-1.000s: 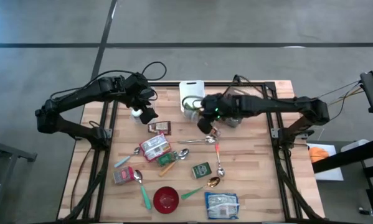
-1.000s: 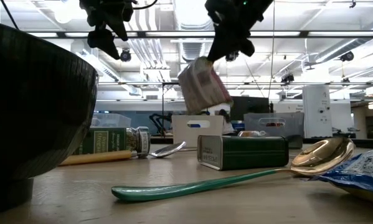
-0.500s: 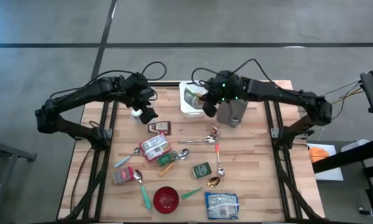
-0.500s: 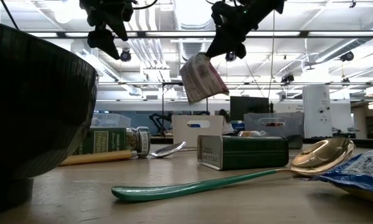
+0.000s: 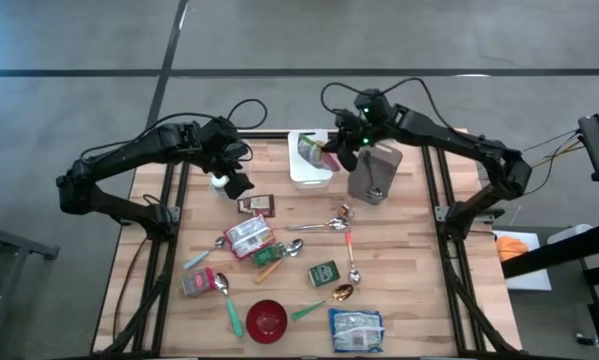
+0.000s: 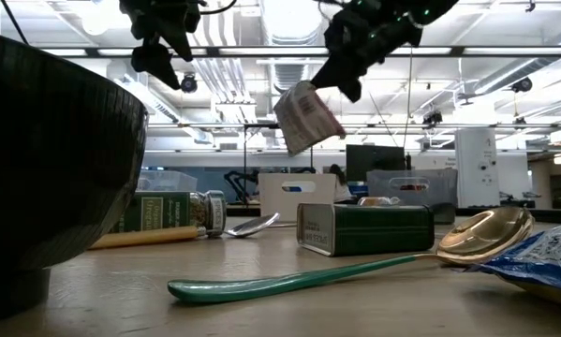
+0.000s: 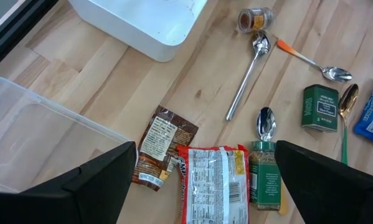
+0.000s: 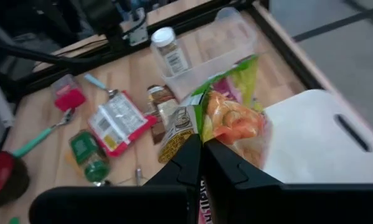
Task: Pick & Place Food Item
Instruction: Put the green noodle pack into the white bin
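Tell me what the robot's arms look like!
Both arms are dark, almost black, made of long jointed tubes. The left arm has a black cable looping near its wrist, and its tool has two blocky black fingers. The right arm carries looping black cables too, plus a little green light by its tool.

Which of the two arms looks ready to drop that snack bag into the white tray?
The right one. Its gripper is shut on the snack bag, held right above the white tray. The left gripper hangs empty, jaws open, off to the tray's side.
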You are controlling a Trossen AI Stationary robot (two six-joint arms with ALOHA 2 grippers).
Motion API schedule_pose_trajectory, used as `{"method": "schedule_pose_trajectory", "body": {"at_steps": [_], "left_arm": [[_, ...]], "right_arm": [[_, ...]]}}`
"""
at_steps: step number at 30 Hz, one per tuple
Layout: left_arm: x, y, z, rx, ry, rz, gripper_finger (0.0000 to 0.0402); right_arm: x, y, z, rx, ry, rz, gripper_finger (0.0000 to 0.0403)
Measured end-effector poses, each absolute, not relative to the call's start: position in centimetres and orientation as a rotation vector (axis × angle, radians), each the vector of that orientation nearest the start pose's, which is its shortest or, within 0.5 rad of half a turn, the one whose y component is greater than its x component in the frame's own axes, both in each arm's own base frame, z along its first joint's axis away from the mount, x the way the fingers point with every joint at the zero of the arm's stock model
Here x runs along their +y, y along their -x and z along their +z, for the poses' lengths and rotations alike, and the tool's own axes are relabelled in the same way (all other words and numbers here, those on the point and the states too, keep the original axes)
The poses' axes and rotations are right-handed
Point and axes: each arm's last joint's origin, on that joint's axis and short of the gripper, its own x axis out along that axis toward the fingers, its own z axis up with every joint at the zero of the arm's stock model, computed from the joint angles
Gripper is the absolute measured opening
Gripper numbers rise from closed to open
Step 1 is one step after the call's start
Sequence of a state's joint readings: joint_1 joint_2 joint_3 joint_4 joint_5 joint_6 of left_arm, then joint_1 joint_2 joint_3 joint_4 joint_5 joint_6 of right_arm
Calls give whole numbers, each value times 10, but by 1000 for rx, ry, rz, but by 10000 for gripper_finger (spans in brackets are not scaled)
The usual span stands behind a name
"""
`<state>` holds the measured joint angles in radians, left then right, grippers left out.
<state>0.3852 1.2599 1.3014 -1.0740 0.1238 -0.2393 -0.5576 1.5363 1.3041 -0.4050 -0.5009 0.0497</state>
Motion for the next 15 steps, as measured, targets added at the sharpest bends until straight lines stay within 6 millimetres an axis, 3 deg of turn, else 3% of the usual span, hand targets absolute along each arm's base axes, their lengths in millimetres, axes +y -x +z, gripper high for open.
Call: {"method": "schedule_pose_trajectory", "body": {"at_steps": [7,15], "left_arm": [[84,-216,342,967,496,368,387],[84,-216,343,960,499,370,387]], "right_arm": [[-179,-317,287,541,-404,9,7],[-191,-332,273,623,-338,74,8]]}}
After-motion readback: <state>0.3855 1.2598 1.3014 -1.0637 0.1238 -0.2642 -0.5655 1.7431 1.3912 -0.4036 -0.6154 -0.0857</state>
